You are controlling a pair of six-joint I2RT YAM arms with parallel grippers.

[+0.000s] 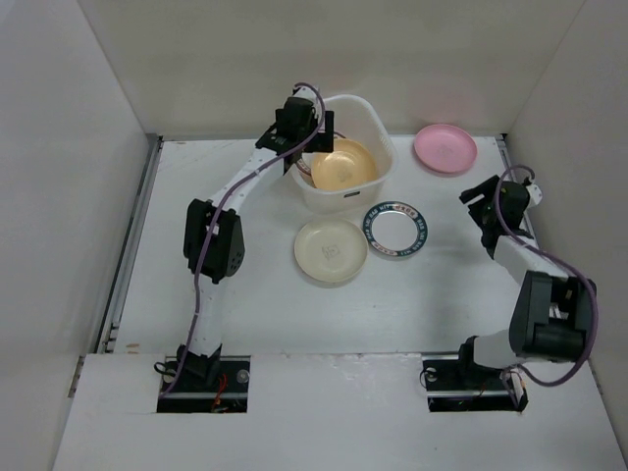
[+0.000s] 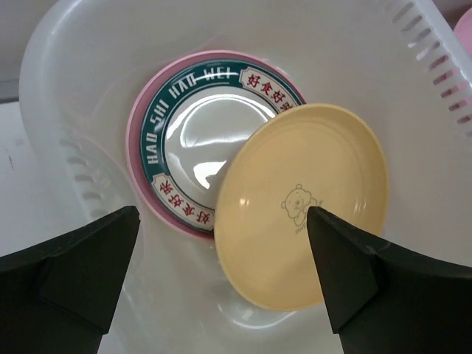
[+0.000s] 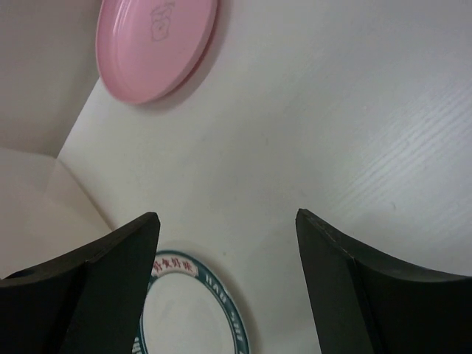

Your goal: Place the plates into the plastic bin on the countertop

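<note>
The left claw (image 2: 223, 217) hangs over the plastic bin (image 1: 368, 110), jaws spread wide and gripping nothing. Below it a yellow plate (image 2: 302, 206) leans tilted inside the bin on a teal-rimmed plate (image 2: 199, 133), which is stacked on a pink plate (image 2: 136, 144). On the white surface (image 1: 245, 314) in front of the bin lie a cream plate (image 1: 332, 251) and a second teal-rimmed plate (image 1: 395, 230), with a second pink plate (image 1: 444, 148) to the bin's right, where the right claw (image 3: 225, 221) also hovers spread and empty.
</note>
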